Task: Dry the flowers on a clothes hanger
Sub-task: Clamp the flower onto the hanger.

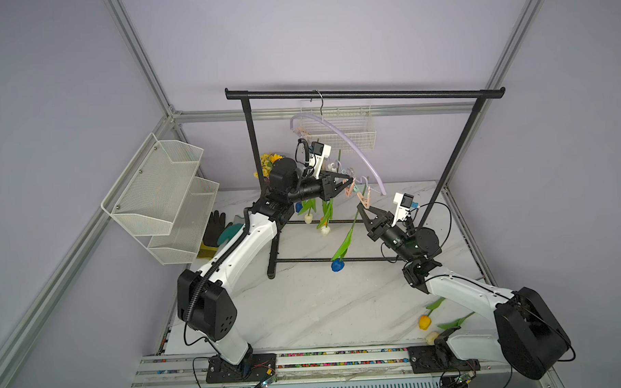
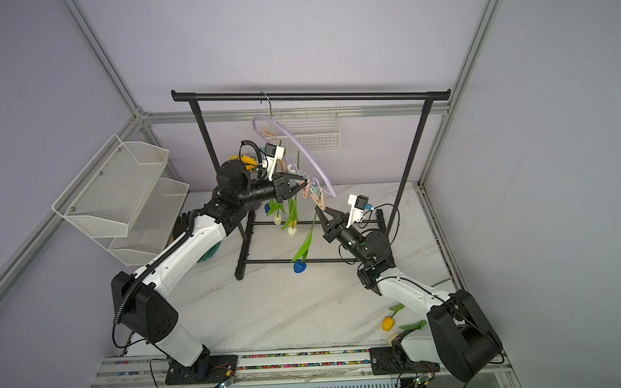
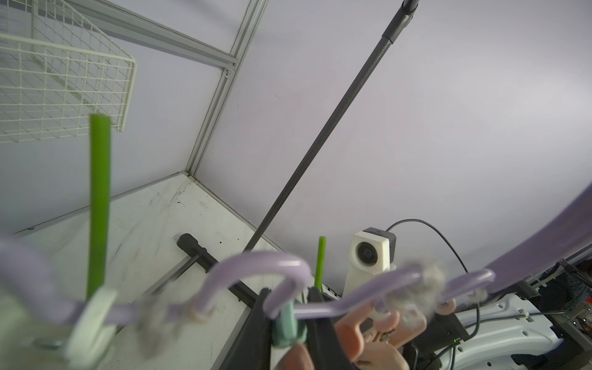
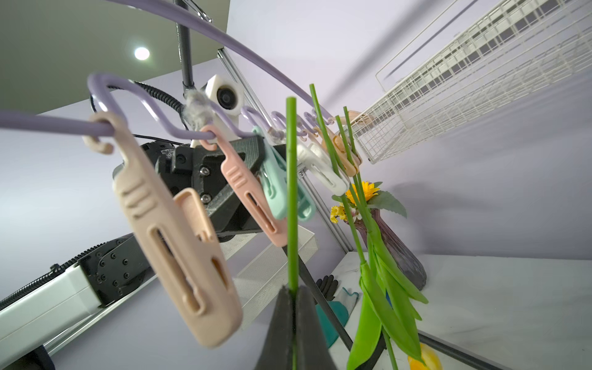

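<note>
L claw (image 1: 350, 182) pinched, R claw (image 1: 361, 208) clamped, arms raised

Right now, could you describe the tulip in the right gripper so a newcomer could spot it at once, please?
Find the black garment rack and the lilac clothes hanger hooked on it. Below the hanger's pegs, a blue-headed tulip dangles head down; unlike its pegged neighbours, the right gripper pinches its stem.

Open marble tabletop (image 1: 306, 308) front-centre; under hanger (image 4: 48, 124), tight cluster of pegs (image 4: 179, 243), tulip stems (image 4: 292, 192), black rack crossbars (image 1: 304, 261).
</note>
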Tool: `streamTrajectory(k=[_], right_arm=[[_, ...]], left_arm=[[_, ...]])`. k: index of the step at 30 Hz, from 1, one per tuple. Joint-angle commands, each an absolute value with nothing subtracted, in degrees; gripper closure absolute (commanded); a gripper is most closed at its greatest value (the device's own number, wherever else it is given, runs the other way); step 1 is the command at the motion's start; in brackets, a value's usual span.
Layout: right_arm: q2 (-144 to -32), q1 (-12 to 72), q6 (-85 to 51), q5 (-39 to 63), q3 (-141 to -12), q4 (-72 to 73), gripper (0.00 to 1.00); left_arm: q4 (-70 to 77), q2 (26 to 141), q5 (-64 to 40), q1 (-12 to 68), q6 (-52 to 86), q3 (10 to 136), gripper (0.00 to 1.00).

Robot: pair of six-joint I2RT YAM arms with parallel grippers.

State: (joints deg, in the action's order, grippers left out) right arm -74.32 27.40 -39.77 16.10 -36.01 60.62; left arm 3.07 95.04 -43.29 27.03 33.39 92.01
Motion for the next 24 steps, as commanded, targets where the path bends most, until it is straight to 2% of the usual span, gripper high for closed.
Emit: streamTrajectory(k=[1, 8, 24], right_arm=[[-73.8, 27.7, -38.6, 14.6, -36.0, 59.0, 1.00], [-77.8, 27.7, -40.8, 22.2, -39.8, 58.6, 1.00], [-78.3, 27.7, -42.1, 25.6, -41.5, 58.2, 1.00]], left_arm=[[4.9, 93.9, -44.0, 26.6, 32.6, 91.7, 0.85], [5.1, 93.6, -45.0, 26.3, 32.3, 91.3, 0.85], [4.9, 94.0, -46.1, 26.1, 31.2, 90.9, 0.85]])
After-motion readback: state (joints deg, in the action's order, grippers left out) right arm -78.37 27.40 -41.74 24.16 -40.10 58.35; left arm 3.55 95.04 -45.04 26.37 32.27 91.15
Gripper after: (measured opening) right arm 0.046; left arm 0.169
